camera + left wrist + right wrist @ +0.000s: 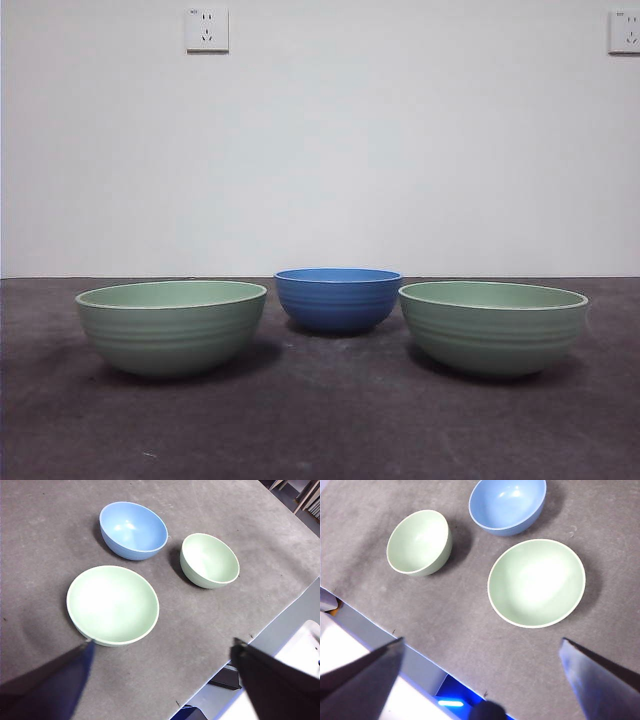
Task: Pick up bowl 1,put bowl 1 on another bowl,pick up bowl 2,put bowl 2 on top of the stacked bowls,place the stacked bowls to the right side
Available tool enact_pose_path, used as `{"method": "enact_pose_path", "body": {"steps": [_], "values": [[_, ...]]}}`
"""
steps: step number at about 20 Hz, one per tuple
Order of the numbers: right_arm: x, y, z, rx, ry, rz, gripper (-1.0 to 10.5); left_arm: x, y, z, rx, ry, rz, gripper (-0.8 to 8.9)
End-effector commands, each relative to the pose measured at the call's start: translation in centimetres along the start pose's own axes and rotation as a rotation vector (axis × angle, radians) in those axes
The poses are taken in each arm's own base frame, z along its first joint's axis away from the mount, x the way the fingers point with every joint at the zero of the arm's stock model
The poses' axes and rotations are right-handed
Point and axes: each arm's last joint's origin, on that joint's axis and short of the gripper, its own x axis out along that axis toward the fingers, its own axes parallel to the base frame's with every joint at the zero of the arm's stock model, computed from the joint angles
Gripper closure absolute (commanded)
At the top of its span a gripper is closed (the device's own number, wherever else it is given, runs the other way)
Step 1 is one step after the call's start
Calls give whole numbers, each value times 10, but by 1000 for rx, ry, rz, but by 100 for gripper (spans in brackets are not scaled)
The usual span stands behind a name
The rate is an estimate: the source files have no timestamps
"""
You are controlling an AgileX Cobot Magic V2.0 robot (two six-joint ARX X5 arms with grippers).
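Note:
Three bowls stand apart on the dark table. The blue ridged bowl [338, 299] [133, 530] [507, 505] sits in the middle, farther back. One pale green bowl [171, 325] [112, 605] [419, 542] is at the left and another pale green bowl [493, 325] [209, 560] [536, 582] at the right. All are upright and empty. My left gripper [163, 642] hangs open, high above the table's front edge near the left green bowl. High near the right green bowl, my right gripper [482, 640] is open too. Neither arm shows in the front view.
A white wall with two sockets [206, 29] [624, 31] closes the back of the table. The table's front edge [260, 630] [380, 622] runs just below both grippers, with white and grey equipment [305, 650] beyond it.

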Motion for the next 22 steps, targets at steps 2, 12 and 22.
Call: {"method": "enact_pose_path", "body": {"steps": [2, 12, 22], "values": [[0, -1, 1, 8, 0, -17, 379, 0, -1, 0, 0, -4, -2, 244], [30, -24, 17, 108, 78, -174, 383, 0, -1, 1, 2, -7, -2, 246], [108, -71, 35, 209, 211, -196, 453, 0, -1, 1, 0, -5, -3, 246]]}}
